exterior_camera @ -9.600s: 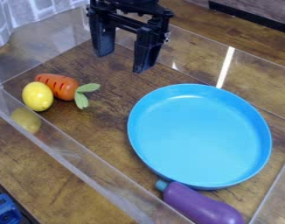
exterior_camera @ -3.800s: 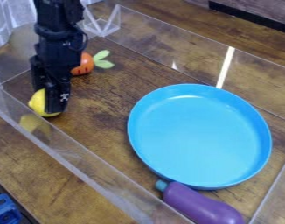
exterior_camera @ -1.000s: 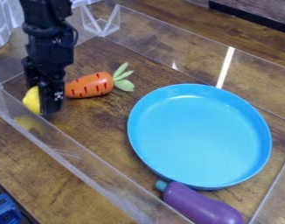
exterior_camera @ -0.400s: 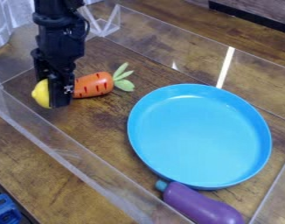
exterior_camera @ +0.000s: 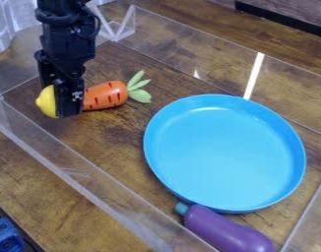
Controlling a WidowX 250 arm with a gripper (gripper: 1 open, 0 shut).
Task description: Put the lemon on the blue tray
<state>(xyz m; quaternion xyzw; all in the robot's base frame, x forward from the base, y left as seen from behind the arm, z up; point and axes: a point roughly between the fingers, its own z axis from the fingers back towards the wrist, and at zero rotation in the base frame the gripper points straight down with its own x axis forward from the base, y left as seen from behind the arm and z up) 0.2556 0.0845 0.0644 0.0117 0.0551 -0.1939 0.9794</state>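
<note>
My gripper (exterior_camera: 61,106) was clenched on the lemon (exterior_camera: 46,100), its dark fingers closed around the yellow fruit and hiding part of it. I had the lemon well apart from the tray (exterior_camera: 225,153), off to the left of it in the camera view and a little higher in the frame. I could not tell whether the lemon's underside touched the table (exterior_camera: 117,157) or hung just above it. My gripper pointed down, and my arm (exterior_camera: 69,22) came in from the top of the view, up and to the left of the tray.

The carrot (exterior_camera: 106,95) lay up and to the left of the tray, between it and the lemon. It was just beside my fingers, with its green leaves at the end nearer the tray. My gripper covered a little of the carrot's other end, and I could not make out whether the two touched. The eggplant (exterior_camera: 229,230) lay below the tray in the view, its blue cap close by the tray's lower rim and its purple body slanting down toward the right.

The tray lay flat, with its raised rim showing all around and its blue inside facing up. A clear panel (exterior_camera: 91,179) ran slantwise to the left of the tray, on down past its lower edge. A bright strip (exterior_camera: 254,76) of light showed on the wood just above the tray. Far down to the left of the tray, a blue thing (exterior_camera: 8,239) showed in the corner, too cut off for me to name.
</note>
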